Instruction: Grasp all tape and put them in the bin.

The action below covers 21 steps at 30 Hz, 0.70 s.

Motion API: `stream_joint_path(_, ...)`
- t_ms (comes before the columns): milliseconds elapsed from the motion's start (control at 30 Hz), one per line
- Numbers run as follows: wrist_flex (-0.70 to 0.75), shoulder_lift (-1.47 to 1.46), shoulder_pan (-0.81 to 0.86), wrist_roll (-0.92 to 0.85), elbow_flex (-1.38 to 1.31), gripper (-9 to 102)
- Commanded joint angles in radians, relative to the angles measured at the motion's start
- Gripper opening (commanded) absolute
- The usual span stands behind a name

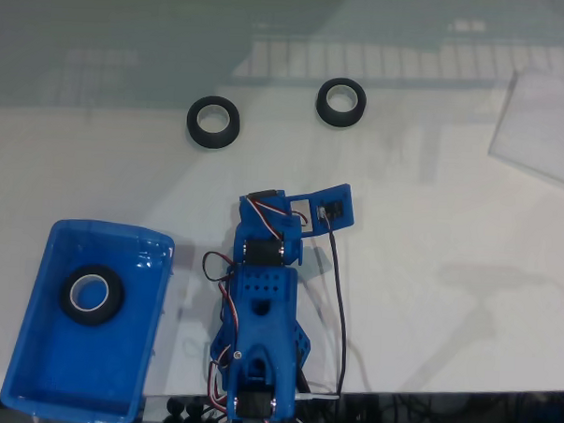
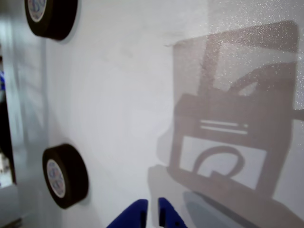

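Glossy blue bin (image 1: 31, 388), matte tape (image 1: 90, 295)

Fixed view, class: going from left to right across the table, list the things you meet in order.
Blue bin holding one tape roll → tape roll on the table → blue robot arm → second loose tape roll → clear sheet.
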Motion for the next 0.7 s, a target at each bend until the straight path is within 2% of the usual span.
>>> stream_joint_path(0,-0.003,0.017,-0.006,-0.002,-0.008,0)
stream_joint_path(467,-0.003,0.017,-0.006,0.0,-0.008,1)
stream_joint_path(567,-0.003,0.017,-0.006,-0.002,-0.008,3)
stream_joint_path(667,-0.003,0.017,-0.006,-0.003,-0.008,11)
